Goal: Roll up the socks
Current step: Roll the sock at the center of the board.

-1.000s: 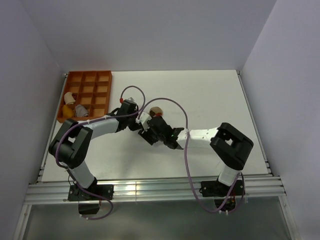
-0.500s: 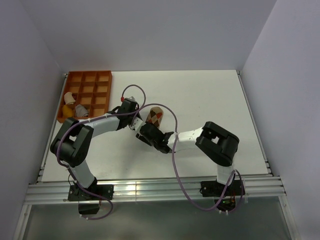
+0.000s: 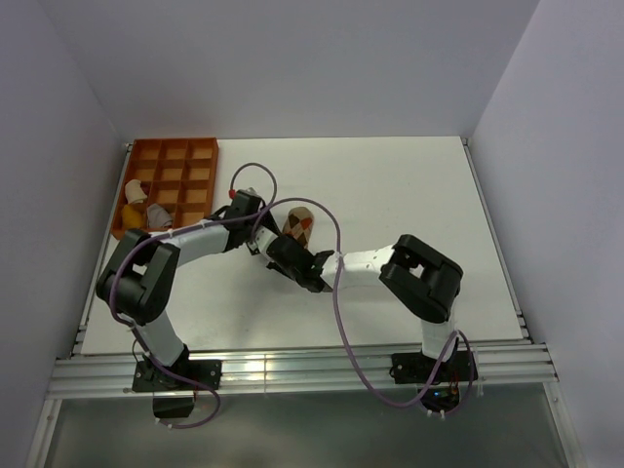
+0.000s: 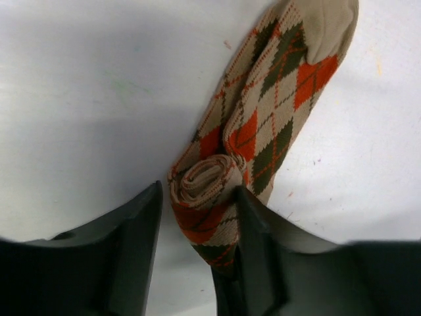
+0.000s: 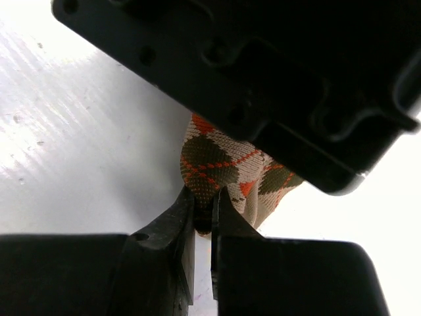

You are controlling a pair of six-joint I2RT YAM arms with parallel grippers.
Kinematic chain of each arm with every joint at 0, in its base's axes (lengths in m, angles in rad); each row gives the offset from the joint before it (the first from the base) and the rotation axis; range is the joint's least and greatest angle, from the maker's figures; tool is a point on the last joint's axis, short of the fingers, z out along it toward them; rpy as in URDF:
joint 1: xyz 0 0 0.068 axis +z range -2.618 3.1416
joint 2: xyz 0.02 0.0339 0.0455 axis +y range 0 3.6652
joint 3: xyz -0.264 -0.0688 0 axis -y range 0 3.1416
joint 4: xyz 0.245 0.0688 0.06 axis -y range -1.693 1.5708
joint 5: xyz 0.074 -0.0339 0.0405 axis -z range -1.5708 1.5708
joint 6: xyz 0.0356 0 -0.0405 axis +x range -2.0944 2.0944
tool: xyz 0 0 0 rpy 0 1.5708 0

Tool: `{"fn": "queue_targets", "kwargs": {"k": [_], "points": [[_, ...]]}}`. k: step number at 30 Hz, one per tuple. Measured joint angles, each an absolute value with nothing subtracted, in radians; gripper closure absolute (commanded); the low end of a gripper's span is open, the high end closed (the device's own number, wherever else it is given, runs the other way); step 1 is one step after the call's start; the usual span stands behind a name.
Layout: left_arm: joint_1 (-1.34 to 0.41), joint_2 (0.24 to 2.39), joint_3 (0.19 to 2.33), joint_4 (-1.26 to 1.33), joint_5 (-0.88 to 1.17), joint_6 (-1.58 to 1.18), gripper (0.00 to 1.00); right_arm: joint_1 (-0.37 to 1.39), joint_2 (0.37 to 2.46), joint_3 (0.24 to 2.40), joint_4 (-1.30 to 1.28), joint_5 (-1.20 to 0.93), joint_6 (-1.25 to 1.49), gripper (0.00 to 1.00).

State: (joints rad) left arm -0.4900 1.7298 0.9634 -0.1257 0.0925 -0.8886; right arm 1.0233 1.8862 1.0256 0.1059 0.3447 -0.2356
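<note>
- Left wrist view: the left pincer (image 4: 197, 197) stands partly open, straddling the rolled end (image 4: 207, 194) of the argyle sock (image 4: 270, 112). One finger (image 4: 253, 237) touches the roll. A sliver of bench shows between the roll and the other finger (image 4: 138, 243), so the roll sits in the gap without being squeezed.
- Right wrist view: the right pincer (image 5: 204, 197) is closed almost completely, with a fold of the same argyle fabric nipped between its fingertips (image 5: 181, 217). The black body of the left pincer fills the top of this view, just above the sock.
- The roll is short and tight. The rest of the sock lies flat and unrolled, running from the roll to its plain tan end (image 4: 329, 26).
- Top external view: the sock (image 3: 300, 224) is near the middle of the bench (image 3: 419, 185), its flat part pointing toward the far edge. Both arms meet over its near end.
- An orange compartment tray (image 3: 175, 146) sits in the far left corner. A few small pale bundles (image 3: 136, 203) lie in the compartments by the left edge, too small to identify.
</note>
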Motion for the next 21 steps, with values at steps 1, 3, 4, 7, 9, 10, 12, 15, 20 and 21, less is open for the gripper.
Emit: {"fn": "queue_targets", "kwargs": {"k": [1,3,4,7,9,10,12,15,20,21], "points": [[-0.484,1.726,0.96,-0.126,0.09,-0.892,0.32,1.018,1.886,1.04,0.081,0.321,-0.232,1.0],[-0.47,1.709,0.944,-0.123,0.081,-0.91,0.25,1.004,1.886,1.063,0.042,0.267,-0.225,1.0],[-0.461,1.691,0.929,-0.124,0.076,-0.915,0.25,0.997,1.886,1.076,0.021,0.236,-0.222,1.0],[-0.431,1.63,0.888,-0.121,0.055,-0.938,0.23,0.978,1.887,1.11,-0.039,0.16,-0.211,1.0],[-0.403,1.584,0.855,-0.112,0.044,-0.955,0.2,0.967,1.889,1.129,-0.071,0.114,-0.206,1.0],[-0.389,1.559,0.836,-0.105,0.039,-0.962,0.19,0.96,1.89,1.14,-0.089,0.083,-0.203,1.0],[-0.357,1.506,0.786,-0.085,0.03,-0.978,0.17,0.946,1.892,1.158,-0.121,0.028,-0.199,1.0],[-0.318,1.419,0.704,-0.06,0.018,-0.991,0.17,0.919,1.906,1.194,-0.162,-0.07,-0.192,1.0],[-0.307,1.303,0.603,0.002,0.03,-0.989,0.19,0.862,1.951,1.274,-0.248,-0.243,-0.153,1.0],[-0.307,1.288,0.587,0.023,0.036,-0.987,0.19,0.849,1.961,1.29,-0.263,-0.277,-0.144,1.0]]}}
